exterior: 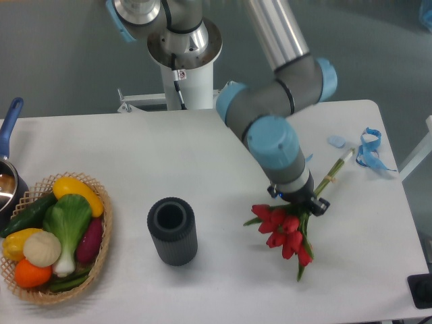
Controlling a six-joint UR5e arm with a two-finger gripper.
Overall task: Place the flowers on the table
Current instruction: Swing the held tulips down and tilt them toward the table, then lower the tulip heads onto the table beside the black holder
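Observation:
The flowers (289, 233), a bunch of red tulips with green leaves, are held up in my gripper above the white table (202, 155) at the right of centre. Their pale tied stems (337, 167) point up and to the right. My gripper (298, 200) points down at a slant over the bunch where the stems meet the blooms. The wrist hides its fingertips. Black finger parts stick out on both sides of the stems, so the jaws look spread apart. The blooms hang above the tabletop.
A dark ribbed cylinder vase (173, 231) stands upright left of the flowers. A wicker basket (57, 239) of vegetables sits at the front left, with a pot (8, 172) behind it. A curly blue ribbon (368, 148) lies at the far right near the table's edge.

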